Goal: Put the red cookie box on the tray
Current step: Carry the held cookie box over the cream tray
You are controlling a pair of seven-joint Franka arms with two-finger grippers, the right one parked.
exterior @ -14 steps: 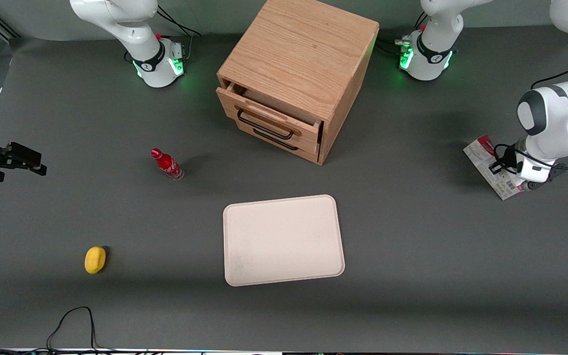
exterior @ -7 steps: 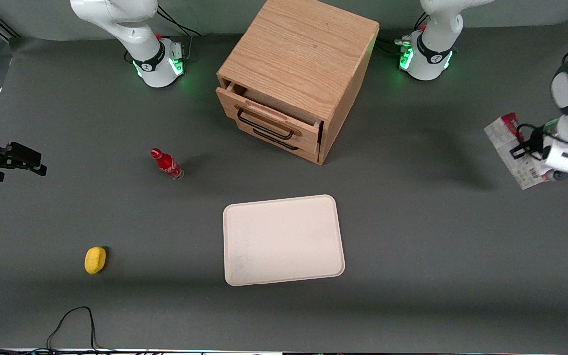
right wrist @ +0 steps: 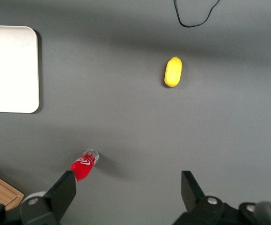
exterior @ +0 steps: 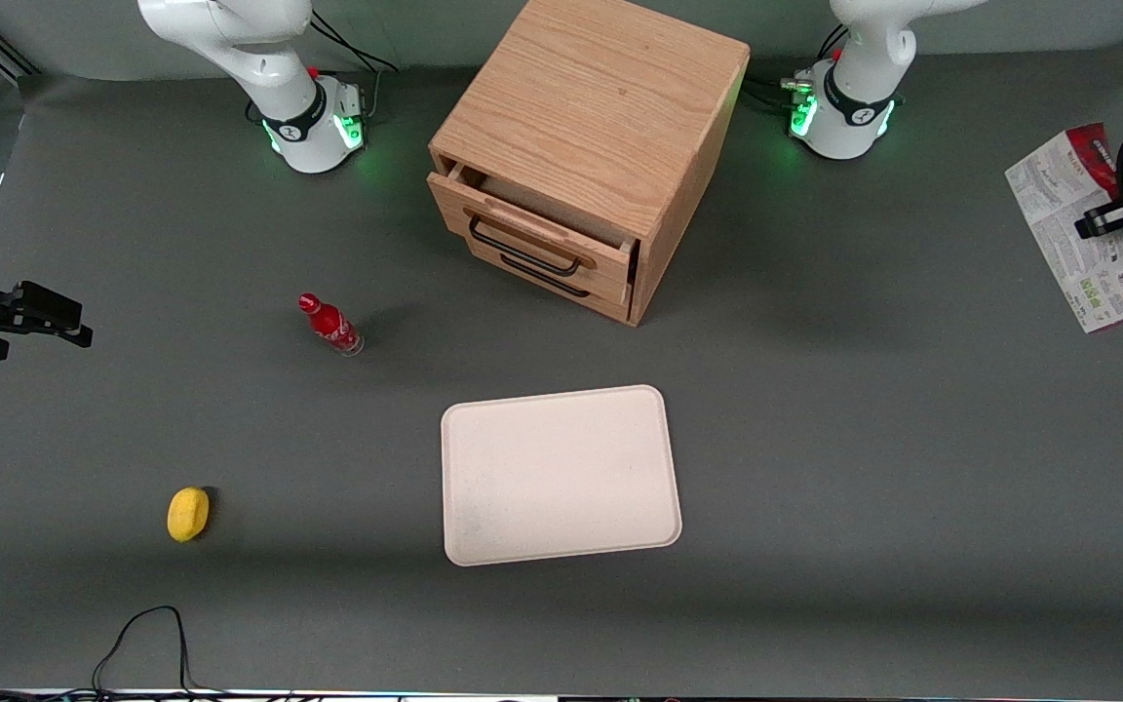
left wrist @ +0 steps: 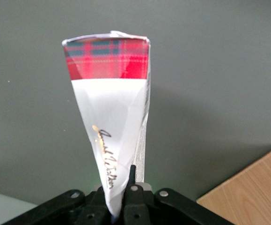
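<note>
Front view: your gripper (exterior: 1098,226) sits at the working arm's end of the table, about 3 o'clock from the wooden drawer cabinet (exterior: 586,156), its fingers clamped on the red cookie box (exterior: 1088,239). The box shows its white-grey printed panel with barcode, red at the edges, and hangs clear of the table (exterior: 815,409). The tray (exterior: 560,475) lies flat at roughly 6 o'clock from the cabinet, nearer to the camera, well apart from the box. You will find a small red bottle (exterior: 329,325) at about 10 o'clock from the tray, and a yellow object (exterior: 188,513) lying toward the parked arm's end.

Left wrist view: the gripper (left wrist: 123,197) pinches the box (left wrist: 112,126) edge-on; the box runs away toward 12 o'clock, with red tartan print at its outer end and a gold script on white. A wooden corner (left wrist: 247,187) shows nearby.

Right wrist view: tray corner (right wrist: 9,70), bottle (right wrist: 83,166) and yellow object (right wrist: 172,71) lie on the table, all apart.
</note>
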